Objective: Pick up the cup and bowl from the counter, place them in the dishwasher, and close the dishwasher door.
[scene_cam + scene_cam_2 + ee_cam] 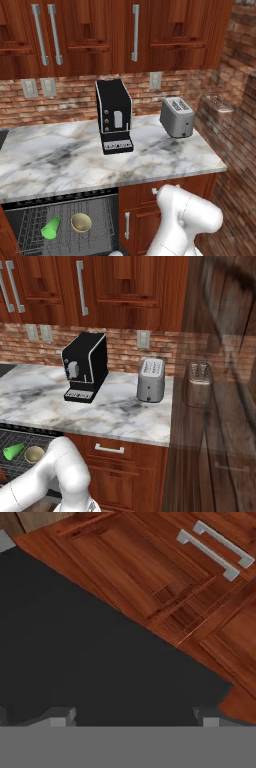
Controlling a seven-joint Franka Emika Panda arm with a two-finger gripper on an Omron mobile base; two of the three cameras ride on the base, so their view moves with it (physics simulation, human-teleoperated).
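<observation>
Cup [51,227] and bowl [81,222] already lie in the dishwasher rack [30,235], lower left of frame. Our pincer [132,716] hangs open against the black door [90,662]; we should push squarely, mid-panel, until it latches.

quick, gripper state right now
Gripper: open, jaws wide apart, holding nothing, over the black dishwasher door.

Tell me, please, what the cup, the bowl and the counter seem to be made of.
The cup: probably plastic, a uniform bright green with no glaze shine.
The bowl: perhaps matte ceramic or plastic, flat tan; the look leaves it open.
The counter: polished marble-like stone, white with grey veins.
</observation>
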